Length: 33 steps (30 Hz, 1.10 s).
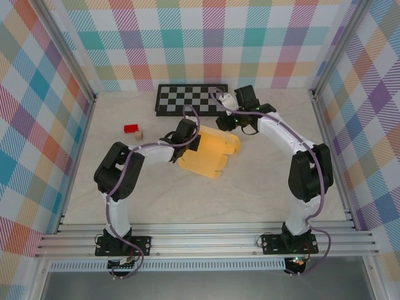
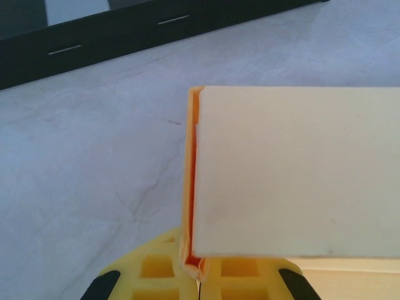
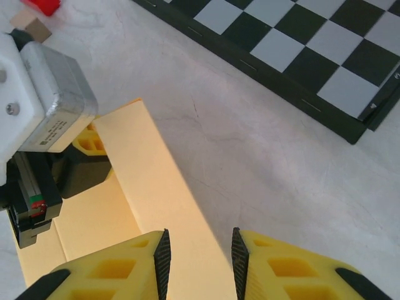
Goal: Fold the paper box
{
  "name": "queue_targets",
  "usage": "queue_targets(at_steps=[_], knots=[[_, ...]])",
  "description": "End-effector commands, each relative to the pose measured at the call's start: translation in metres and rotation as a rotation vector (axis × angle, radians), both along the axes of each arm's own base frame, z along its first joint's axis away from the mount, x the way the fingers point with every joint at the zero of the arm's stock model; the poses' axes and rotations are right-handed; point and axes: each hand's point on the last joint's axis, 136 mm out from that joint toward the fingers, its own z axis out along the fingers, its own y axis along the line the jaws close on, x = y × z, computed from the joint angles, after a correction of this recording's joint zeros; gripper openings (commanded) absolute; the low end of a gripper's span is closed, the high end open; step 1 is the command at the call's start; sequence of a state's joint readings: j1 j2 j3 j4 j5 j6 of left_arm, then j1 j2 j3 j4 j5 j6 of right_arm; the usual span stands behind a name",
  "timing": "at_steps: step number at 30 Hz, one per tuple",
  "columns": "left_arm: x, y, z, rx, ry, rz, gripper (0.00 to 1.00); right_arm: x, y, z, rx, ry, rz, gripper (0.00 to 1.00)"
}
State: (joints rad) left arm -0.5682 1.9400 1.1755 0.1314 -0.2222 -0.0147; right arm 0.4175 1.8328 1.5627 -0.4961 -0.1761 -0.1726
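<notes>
The paper box [image 1: 209, 153], a tan sheet partly folded up, lies in the middle of the table. My left gripper [image 1: 190, 140] is at its left side, shut on a doubled edge of the card. In the left wrist view that pinched fold [image 2: 190, 187] runs up from between the yellow fingers [image 2: 156, 275], and a pale panel [image 2: 294, 169] stands to the right. My right gripper [image 3: 200, 262] hovers at the box's far side, open, with a raised narrow panel [image 3: 156, 187] passing between and below its pads without touching. The left gripper's body [image 3: 44, 112] shows beyond that panel.
A black-and-white checkerboard [image 1: 190, 99] lies at the back, just behind both grippers. A red block [image 1: 130, 129] and a small tan cube [image 1: 139, 135] sit to the left of the box. Plaid walls close in the table on three sides.
</notes>
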Motion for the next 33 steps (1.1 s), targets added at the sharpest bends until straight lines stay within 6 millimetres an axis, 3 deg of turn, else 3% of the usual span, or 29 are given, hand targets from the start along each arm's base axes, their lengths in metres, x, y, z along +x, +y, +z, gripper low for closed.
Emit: queue_targets(at_steps=[1,8,15,24,33], knots=[[-0.009,0.022,-0.001,0.046,0.015,0.1,0.0,-0.01,-0.012,-0.008,0.054,0.156,-0.18,0.34],[-0.021,0.032,-0.007,0.047,-0.001,0.233,0.0,-0.01,-0.002,-0.025,0.269,0.353,-0.439,0.35],[-0.027,0.027,-0.01,0.083,0.0,0.229,0.0,-0.005,-0.006,-0.052,0.246,0.405,-0.534,0.37],[-0.028,0.026,-0.019,0.092,0.025,0.228,0.0,-0.015,-0.002,-0.077,0.25,0.478,-0.543,0.37],[-0.028,0.012,-0.03,0.09,0.082,0.164,0.0,-0.017,0.005,-0.092,0.274,0.522,-0.531,0.26]])
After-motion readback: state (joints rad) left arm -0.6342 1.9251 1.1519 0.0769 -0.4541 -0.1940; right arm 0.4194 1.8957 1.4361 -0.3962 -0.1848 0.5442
